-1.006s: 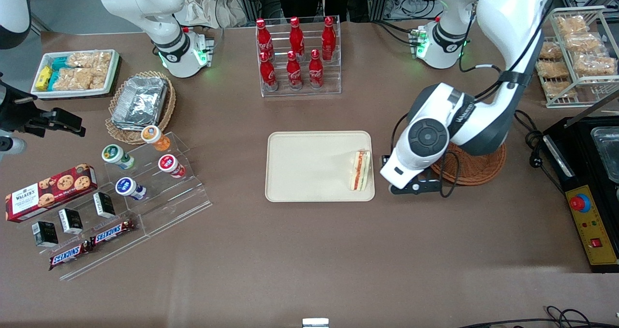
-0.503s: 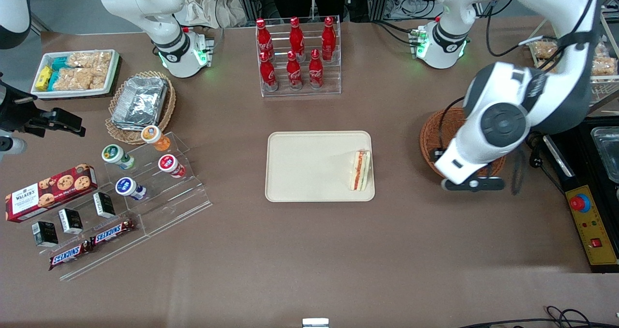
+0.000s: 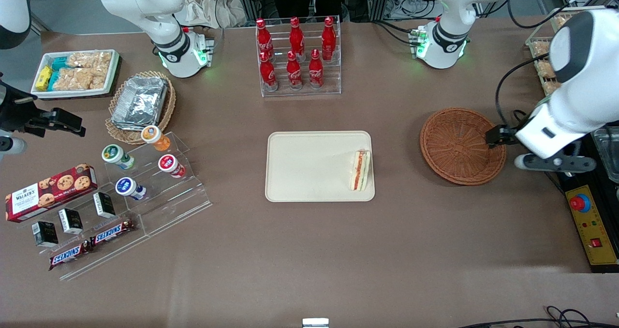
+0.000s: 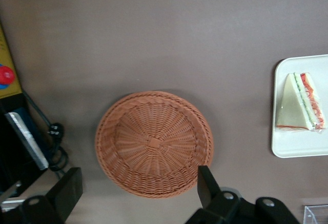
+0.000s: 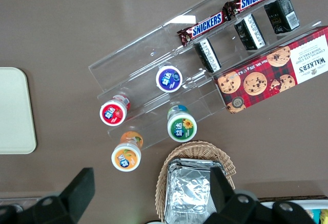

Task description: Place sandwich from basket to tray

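Sandwich (image 3: 360, 170) lies on the tray (image 3: 309, 166) at centre frame in the front view, tight against the rim edge nearest the basket (image 3: 459, 145). Basket sits mid-right, holding nothing, apart from the tray with bare table between. Gripper (image 4: 137, 189) hangs raised at the basket's edge toward the working arm's end, fingers spread wide, nothing held. Control box (image 3: 592, 224) with red button lower right; cola bottle rack (image 3: 297, 57) upper centre.
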### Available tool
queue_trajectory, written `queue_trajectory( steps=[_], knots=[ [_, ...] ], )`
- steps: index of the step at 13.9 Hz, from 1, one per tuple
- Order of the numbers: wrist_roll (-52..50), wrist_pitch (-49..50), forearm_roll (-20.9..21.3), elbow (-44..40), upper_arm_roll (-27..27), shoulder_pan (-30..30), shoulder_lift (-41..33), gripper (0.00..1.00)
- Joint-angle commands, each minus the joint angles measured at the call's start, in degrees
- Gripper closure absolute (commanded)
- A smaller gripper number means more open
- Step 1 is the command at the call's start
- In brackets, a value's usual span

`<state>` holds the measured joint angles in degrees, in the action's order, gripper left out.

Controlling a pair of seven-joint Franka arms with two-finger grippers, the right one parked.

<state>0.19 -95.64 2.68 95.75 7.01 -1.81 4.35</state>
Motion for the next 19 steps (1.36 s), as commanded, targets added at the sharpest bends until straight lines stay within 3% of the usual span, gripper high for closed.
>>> queue_trajectory(
  steps=[1,7,19],
  knots=[
    [1.7,2.5,-1.0,-1.6,-1.6,0.5,-2.5,0.00],
    [1.7,7.0,-2.1,-9.8,-1.5,-2.2,-2.3,0.00],
    [1.2,7.1,-2.2,-9.9,-1.2,-2.1,-2.1,0.00]
  ],
)
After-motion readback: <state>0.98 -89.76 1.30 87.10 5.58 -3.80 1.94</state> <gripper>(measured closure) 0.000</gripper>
